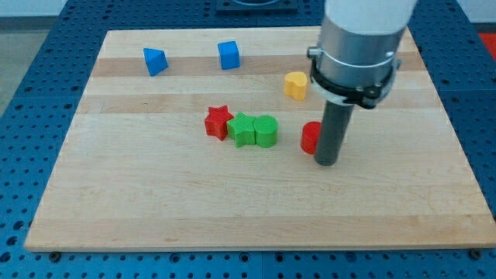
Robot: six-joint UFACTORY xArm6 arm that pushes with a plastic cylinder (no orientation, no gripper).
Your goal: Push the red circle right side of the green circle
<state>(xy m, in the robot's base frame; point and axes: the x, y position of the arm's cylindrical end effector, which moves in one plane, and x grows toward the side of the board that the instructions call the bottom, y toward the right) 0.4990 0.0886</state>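
Red circle point(311, 138) sits right of green circle point(266, 131), gap between. My tip point(326, 162) touches red circle's right side. No pincer on rig, only rod. Best: push left slowly, centred, stop before green circle shifts on surface point(155, 201).

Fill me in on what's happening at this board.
I'm an arm with a rod, pushing blocks on a wooden board. My tip sits against the right side of the red circle, which the rod partly hides. The green circle lies to its left with a gap between them, touching a green star; a red star sits beside that. The red circle is already on the green circle's right, but not up against it. A yellow heart and two blue blocks sit farther up.
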